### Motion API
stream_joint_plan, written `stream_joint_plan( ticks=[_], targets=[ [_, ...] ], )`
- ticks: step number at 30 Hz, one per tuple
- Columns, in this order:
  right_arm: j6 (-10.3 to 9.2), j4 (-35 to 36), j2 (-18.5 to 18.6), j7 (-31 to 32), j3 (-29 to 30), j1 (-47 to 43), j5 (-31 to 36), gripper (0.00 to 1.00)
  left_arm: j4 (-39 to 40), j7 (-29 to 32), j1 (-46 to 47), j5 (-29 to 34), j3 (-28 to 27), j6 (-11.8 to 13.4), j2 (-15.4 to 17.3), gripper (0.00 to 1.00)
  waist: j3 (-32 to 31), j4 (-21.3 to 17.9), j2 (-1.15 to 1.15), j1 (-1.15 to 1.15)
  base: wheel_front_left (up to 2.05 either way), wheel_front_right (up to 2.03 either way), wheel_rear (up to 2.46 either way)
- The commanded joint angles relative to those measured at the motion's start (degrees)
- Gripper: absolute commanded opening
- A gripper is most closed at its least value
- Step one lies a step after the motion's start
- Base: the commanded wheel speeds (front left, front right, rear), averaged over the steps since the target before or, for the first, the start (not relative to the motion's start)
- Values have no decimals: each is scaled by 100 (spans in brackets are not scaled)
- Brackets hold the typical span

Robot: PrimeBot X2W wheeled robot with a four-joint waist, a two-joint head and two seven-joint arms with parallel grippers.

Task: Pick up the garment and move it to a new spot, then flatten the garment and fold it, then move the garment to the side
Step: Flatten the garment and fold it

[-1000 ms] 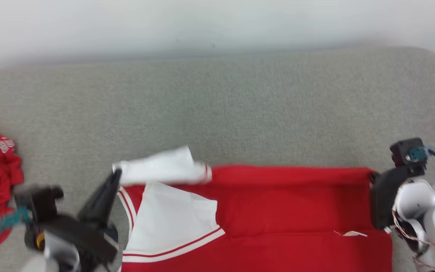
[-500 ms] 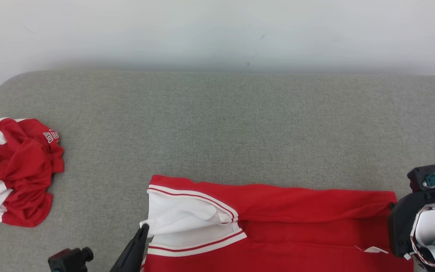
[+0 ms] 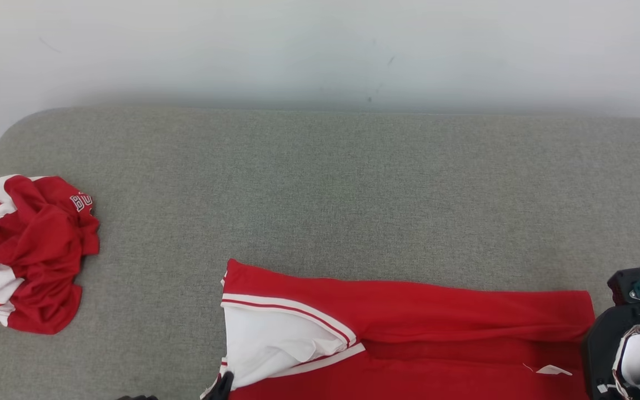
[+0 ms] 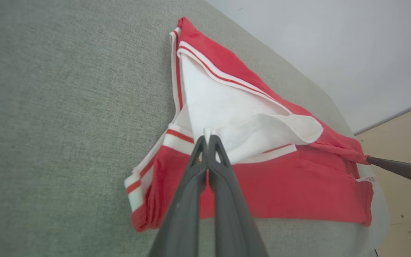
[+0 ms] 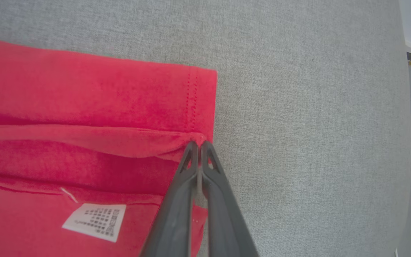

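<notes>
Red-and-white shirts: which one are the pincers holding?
The spread-out shirt nearest the robot, pinched at both ends; the crumpled shirt at far left lies untouched.

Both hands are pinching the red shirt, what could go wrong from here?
1. The left hand pinches only the tip of the white sleeve; it could slip free.
2. The right hand grips just the hem corner of the red shirt, where cloth bunches, so the fold may land crooked.
3. The shirt lies close to the near edge of the grey cushion and might slide off.
</notes>
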State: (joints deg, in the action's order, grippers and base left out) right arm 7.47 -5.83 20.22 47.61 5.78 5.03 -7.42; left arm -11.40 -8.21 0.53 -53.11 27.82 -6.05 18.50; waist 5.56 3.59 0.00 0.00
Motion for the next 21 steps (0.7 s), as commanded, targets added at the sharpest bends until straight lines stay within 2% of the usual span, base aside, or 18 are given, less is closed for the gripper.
stream_joint_plan(
  ticks=[1, 5, 6, 7, 8, 9, 10, 17, 21],
  targets=[
    [7, -31, 22, 19, -8, -64, 66, 0, -93, -1, 63, 83, 43, -1, 14, 0, -3, -9, 0, 0, 0, 0, 0],
    [7, -119, -92, 13, 18, -72, 91, 0, -285, 2, 63, 166, 100, 25, 26, 0, -10, -21, 0, 0, 0, 0, 0],
    [7, -153, -110, -3, 26, -92, 108, 6, -321, -14, 63, 183, 109, 23, 29, 0, -12, -21, 0, 0, 0, 0, 0],
    [7, -178, -126, -12, 39, -105, 110, 13, -358, -38, 63, 197, 105, 33, 31, 5, -16, -19, 0, 0, 0, 0, 0],
    [7, -200, -140, -29, 55, -117, 128, 28, -392, -56, 66, 229, 115, 42, 47, 31, -20, -15, 0, 0, 0, 0, 0],
    [7, -212, -163, -56, 90, -116, 158, 49, -421, -79, 70, 261, 131, 44, 58, 55, -23, -12, 0, 0, 0, 0, 0],
    [7, -228, -192, -99, 149, -118, 181, 100, -452, -83, 70, 278, 150, 41, 59, 100, -26, -6, 0, 0, 0, 0, 0],
    [7, -71, -509, -339, 467, -256, 116, 100, -569, -318, 66, 602, 198, 165, 148, 100, -113, 74, 0, 0, 0, 0, 0],
    [8, 358, -970, -668, 909, -543, -174, 100, -407, -632, 112, 1082, -4, 392, 229, 100, -208, 179, 0, 0, 0, 0, 0]
  ],
)
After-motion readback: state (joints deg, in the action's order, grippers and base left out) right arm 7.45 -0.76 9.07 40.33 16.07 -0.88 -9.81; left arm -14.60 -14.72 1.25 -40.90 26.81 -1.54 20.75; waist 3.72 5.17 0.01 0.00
